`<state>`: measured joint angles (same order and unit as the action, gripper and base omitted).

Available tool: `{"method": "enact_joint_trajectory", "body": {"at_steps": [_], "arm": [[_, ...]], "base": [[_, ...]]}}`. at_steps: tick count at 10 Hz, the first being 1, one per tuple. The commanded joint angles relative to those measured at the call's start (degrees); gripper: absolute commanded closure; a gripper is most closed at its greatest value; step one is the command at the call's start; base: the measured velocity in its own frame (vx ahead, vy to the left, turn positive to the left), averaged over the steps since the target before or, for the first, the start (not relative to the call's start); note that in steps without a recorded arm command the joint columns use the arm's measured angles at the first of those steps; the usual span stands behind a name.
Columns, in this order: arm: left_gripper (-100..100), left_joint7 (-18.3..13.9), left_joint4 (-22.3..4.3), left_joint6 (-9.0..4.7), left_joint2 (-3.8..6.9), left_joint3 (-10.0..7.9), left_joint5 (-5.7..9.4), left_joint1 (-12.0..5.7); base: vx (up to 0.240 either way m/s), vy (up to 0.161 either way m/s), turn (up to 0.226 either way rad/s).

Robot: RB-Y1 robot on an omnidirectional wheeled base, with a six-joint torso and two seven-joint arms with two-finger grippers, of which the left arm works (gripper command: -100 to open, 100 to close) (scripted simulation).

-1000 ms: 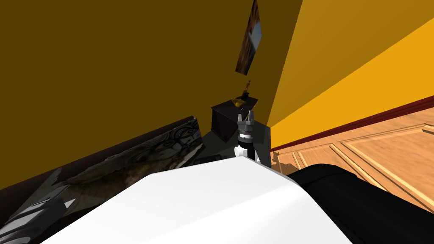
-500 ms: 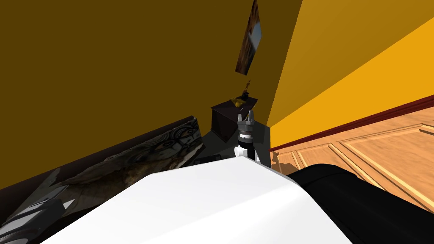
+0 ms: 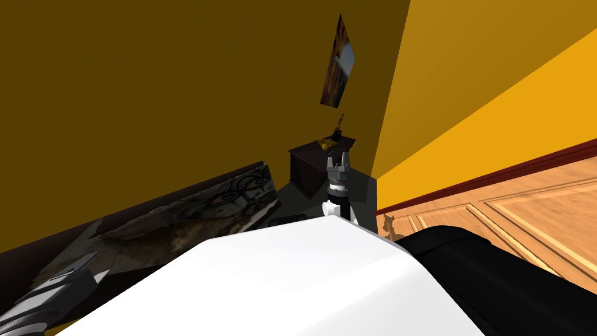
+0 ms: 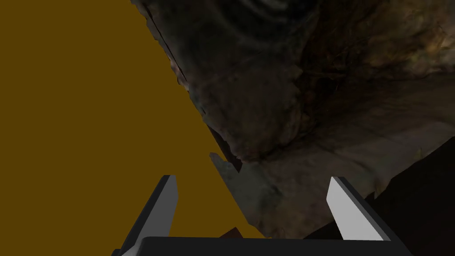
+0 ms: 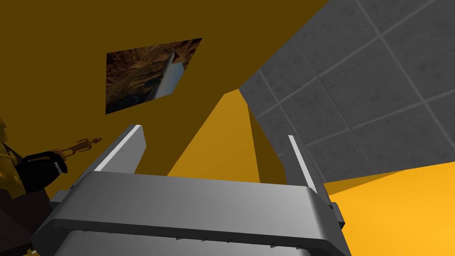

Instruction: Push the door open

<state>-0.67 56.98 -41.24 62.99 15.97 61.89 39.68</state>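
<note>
Door [image 3: 524, 221], of panelled wood, fills the lower right of the frame, and neither hand touches it. Right hand [image 3: 339, 157], fingers spread and empty, stands mid-frame and points at a dark cabinet [image 3: 309, 166], not at the door. If the body turns toward the door, I think this hand may strike the cabinet, or its thin fingers may meet the panel tip-first and slide. Left hand [image 4: 254, 179], also spread and empty, is close to the dark yellow wall [image 4: 89, 111] and could scrape it.

Ochre walls [image 3: 175, 87] meet at a corner; a dark cabinet [image 3: 304, 166] stands there, a picture [image 3: 337, 64] above it, a ragged rug [image 3: 192, 216] alongside.
</note>
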Motion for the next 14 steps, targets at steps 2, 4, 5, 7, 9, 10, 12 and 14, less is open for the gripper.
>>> {"method": "enact_joint_trajectory", "body": {"at_steps": [2,4,5,7,9,10,12,14], "arm": [[-100,-0.6,0.3,-0.19,-0.31,-0.45,-1.43,-0.28],[-100,-1.2,0.4,-0.4,-0.53,-0.76,-2.59,-0.47],[-100,-1.6,0.5,-0.53,-0.67,-0.95,-3.3,-0.58],[-100,-2.3,0.7,-0.79,-0.94,-1.34,-4.74,-0.81],[-100,-2.9,0.8,-1.01,-1.17,-1.66,-5.93,-1.01],[-100,-3.3,0.9,-1.15,-1.32,-1.87,-6.72,-1.13],[-100,-4.1,1.1,-1.42,-1.6,-2.28,-8.22,-1.37],[-100,-4.9,1.2,-1.68,-1.88,-2.69,-9.72,-1.6]], "base": [[0.052,-0.198,0.031],[0.005,-0.218,0.025],[0.033,-0.215,0.039],[0.028,-0.233,0.04],[0.017,-0.214,0.029],[0.022,-0.238,0.031],[0.002,-0.23,0.044],[0.019,-0.238,0.034]]}}
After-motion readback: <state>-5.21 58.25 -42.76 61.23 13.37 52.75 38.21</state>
